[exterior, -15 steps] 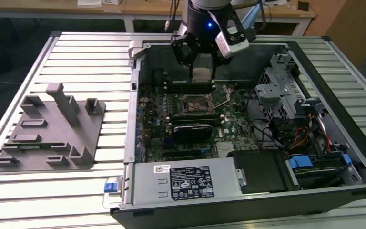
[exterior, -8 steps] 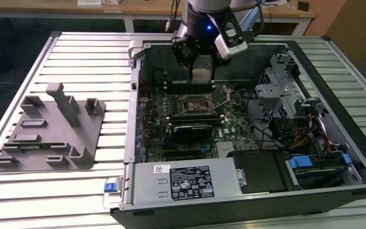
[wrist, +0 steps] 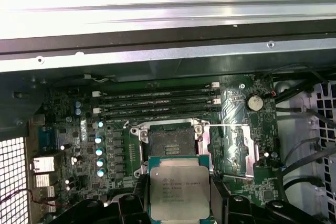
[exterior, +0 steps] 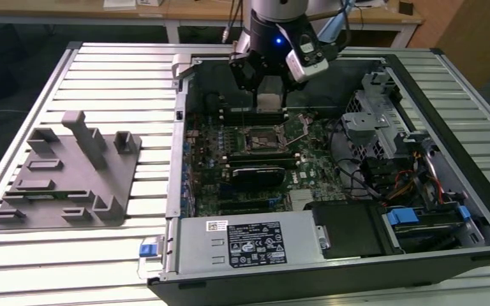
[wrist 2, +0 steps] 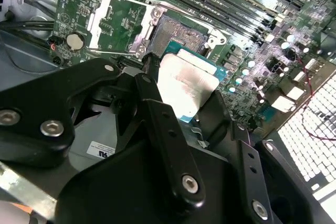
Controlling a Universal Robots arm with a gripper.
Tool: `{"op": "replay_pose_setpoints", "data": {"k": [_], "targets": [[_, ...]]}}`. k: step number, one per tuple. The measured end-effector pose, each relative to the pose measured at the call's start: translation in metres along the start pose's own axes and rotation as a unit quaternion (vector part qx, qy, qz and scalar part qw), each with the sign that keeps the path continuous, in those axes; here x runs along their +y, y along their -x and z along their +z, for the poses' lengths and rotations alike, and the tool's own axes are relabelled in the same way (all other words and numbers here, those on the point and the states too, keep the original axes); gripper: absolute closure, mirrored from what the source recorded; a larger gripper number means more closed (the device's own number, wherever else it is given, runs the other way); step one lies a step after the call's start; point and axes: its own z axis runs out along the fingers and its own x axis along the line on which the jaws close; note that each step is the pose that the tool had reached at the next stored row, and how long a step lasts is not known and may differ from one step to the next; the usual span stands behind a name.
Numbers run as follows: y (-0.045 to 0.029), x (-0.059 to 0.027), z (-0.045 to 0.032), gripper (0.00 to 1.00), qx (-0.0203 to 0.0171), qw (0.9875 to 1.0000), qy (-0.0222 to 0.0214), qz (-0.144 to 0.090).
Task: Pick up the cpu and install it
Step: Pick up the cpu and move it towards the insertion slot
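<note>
First wrist view: gripper (wrist: 179,203) clamps the cpu (wrist: 178,188) between its fingers, just beside the board's (wrist: 237,109) open socket (wrist: 170,142).

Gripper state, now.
Gripper: shut on the cpu, which is held off the board near the empty socket.

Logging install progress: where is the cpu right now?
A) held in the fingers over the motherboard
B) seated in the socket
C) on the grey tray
A: in the first wrist view the cpu is clamped between the fingers, and the socket beyond it is empty.
</note>
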Motion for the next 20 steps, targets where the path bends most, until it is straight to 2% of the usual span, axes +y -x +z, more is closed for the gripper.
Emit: {"op": "replay_pose_setpoints", "data": {"k": [13, 20], "targets": [[-0.0006, 0.0109, 0.0141, 0.45, 0.0006, 1.0, 0.0, -0.002], [-0.0003, 0.013, 0.0213, 0.45, 0.0023, 1.0, 0.0, -0.003]]}}
